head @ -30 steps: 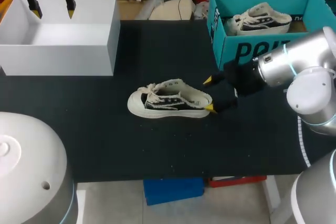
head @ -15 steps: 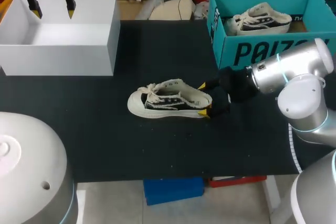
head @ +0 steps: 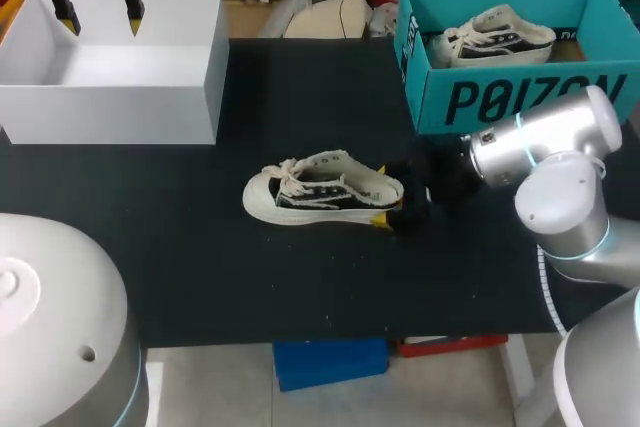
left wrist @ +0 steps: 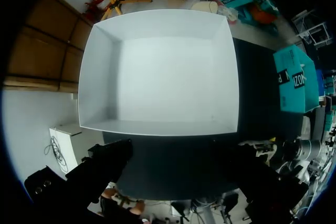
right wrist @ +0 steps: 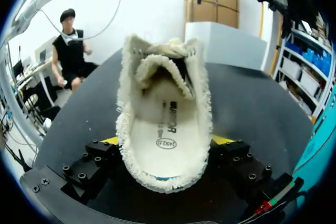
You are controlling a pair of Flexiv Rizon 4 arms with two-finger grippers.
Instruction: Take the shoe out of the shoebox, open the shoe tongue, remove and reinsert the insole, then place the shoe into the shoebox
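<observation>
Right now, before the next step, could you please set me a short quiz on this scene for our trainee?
1. True or false: the shoe on the table lies on its side.
2. What is in the teal shoebox? A nothing; B a second shoe; C a loose insole.
3. Fill in: the left gripper hangs over the white ___.
Key: 1 false, it stands on its sole; 2 B; 3 box.
</observation>
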